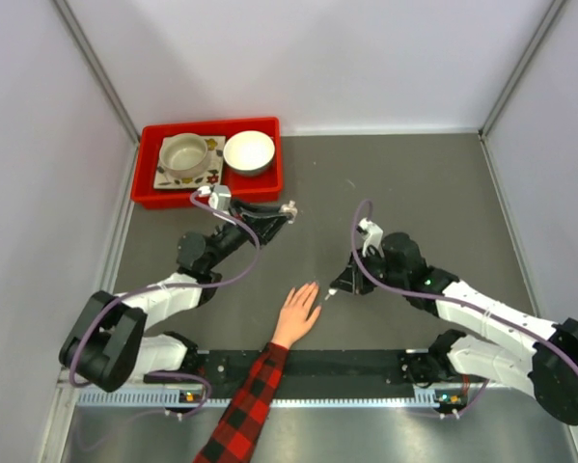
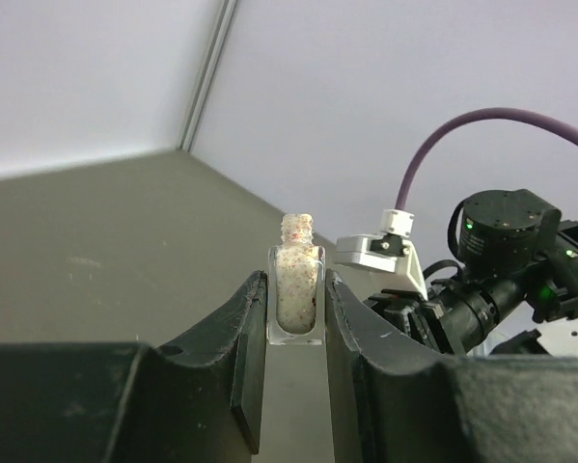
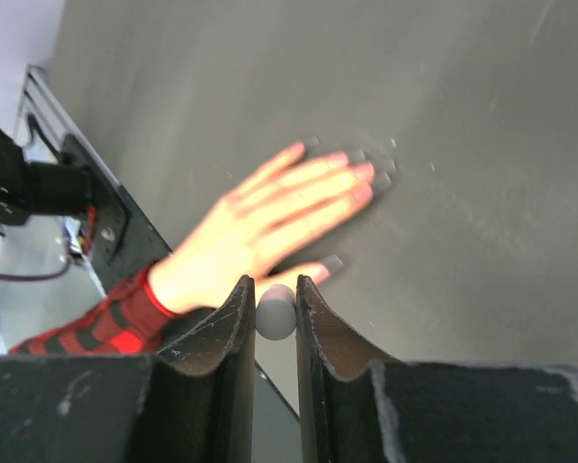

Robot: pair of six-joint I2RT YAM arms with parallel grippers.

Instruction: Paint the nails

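Observation:
A light-skinned hand [image 1: 296,313] in a red-and-black plaid sleeve lies flat on the dark table, fingers pointing away from the arm bases. Its nails [image 3: 362,179] show as small dark grey tips; the thumb nail [image 3: 332,262] lies just beyond my right jaws. My right gripper [image 1: 339,287] [image 3: 274,289] is shut on a round grey polish cap [image 3: 276,311], right of the fingertips; its brush is hidden. My left gripper [image 1: 289,209] [image 2: 296,282] is shut on a small clear, uncapped polish bottle [image 2: 297,294] of pale speckled polish, held upright above the table, beyond the hand.
A red tray [image 1: 269,188] at the back left holds a white bowl [image 1: 249,151] and a beige cup [image 1: 185,154] on a patterned plate. White walls enclose the table on three sides. The right arm [image 2: 501,260] stands close in front of the left wrist camera.

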